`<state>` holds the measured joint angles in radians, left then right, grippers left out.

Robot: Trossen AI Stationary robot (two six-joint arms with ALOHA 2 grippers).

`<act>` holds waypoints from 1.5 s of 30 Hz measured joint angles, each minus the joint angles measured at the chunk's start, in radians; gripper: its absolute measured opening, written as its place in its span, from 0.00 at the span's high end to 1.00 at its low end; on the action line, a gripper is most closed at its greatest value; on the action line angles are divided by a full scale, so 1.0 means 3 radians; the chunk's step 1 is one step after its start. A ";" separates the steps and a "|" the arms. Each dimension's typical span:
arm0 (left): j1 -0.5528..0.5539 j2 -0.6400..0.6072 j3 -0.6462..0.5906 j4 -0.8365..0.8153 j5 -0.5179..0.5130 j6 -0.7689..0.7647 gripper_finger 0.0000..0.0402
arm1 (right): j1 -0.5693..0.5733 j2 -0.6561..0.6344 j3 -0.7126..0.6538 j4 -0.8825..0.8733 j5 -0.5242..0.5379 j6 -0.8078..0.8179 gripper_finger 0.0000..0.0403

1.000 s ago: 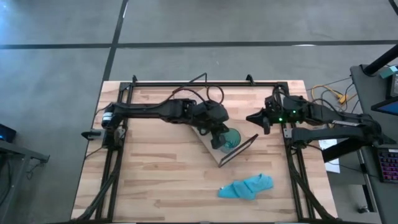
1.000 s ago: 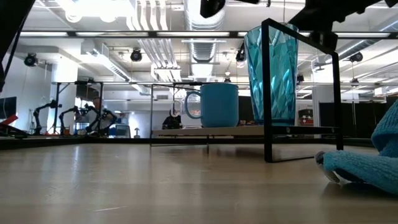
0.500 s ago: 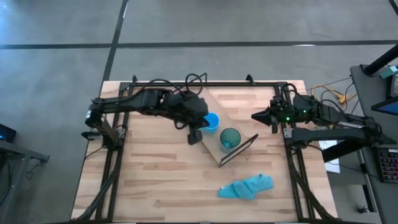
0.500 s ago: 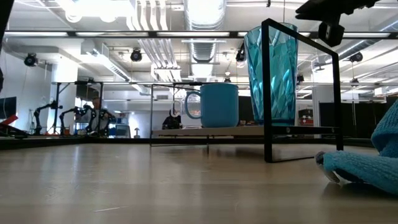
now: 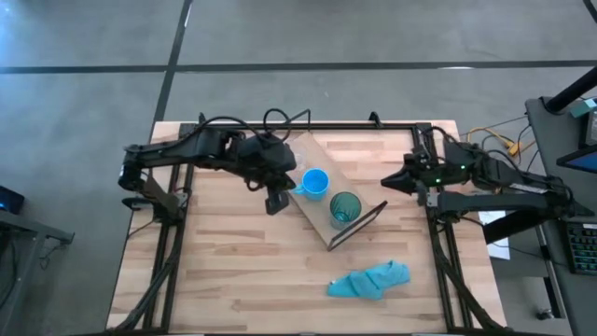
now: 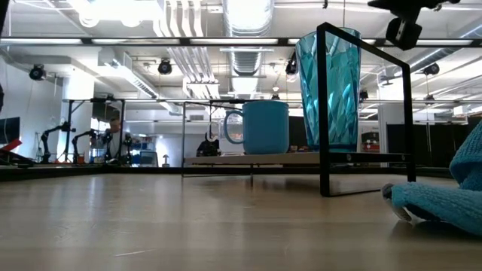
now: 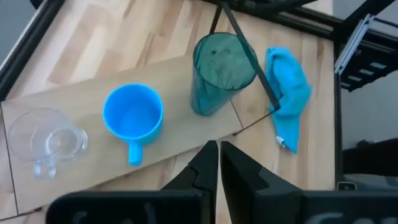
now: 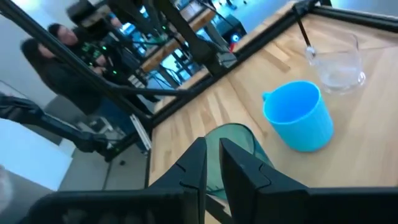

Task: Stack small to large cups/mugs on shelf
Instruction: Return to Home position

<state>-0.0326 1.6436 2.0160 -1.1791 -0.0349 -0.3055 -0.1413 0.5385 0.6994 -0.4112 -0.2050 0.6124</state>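
Observation:
Three cups stand upright in a row on the light-wood shelf, which lies slanted on the table. They are the clear glass cup, the blue mug and the teal tumbler. The tumbler is nearest the shelf's black wire end. My left gripper is shut and empty, above the table just left of the mug. My right gripper is shut and empty, right of the shelf. In the right wrist view the mug stands between the glass cup and the tumbler.
A crumpled blue cloth lies on the table near the front edge, to the right, beyond the shelf's wire end. Black frame rails run along the table's left and right sides. A person shows in the room behind.
My left gripper has drawn back from above the teal tumbler toward the table's left edge, uncovering the blue mug. The tumbler and mug stay standing on the shelf. My right gripper has gone a little toward the table's right edge.

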 joint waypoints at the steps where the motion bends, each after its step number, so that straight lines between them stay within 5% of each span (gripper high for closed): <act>1: 0.0000 -0.0036 -0.0035 0.0028 0.0000 -0.0010 0.99 | 0.0000 -0.0042 0.0000 -0.0005 -0.0015 0.0010 0.91; 10: -0.0004 -0.0600 -0.0551 0.0286 -0.0230 -0.0189 0.99 | 0.0000 -0.0618 0.0002 -0.0155 0.0054 -0.0219 0.91; 22: 0.0000 -0.1777 -0.2430 0.2577 -0.0340 0.0010 0.99 | -0.0003 -0.1246 -0.0288 0.0034 0.0341 -0.0422 0.91; 31: -0.0003 -0.2335 -0.3948 0.4519 -0.0237 -0.0009 0.99 | -0.0003 -0.1466 -0.0906 0.0919 0.0323 -0.0681 0.90; 45: -0.0002 -0.2603 -0.5227 0.5867 -0.0067 0.0183 0.99 | -0.0003 -0.1800 -0.1817 0.1729 0.0313 -0.0775 0.91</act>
<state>-0.0332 0.8626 0.4478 0.5810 -0.0551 -0.2506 -0.1421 -0.0015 0.1544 0.1075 -0.1111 0.3799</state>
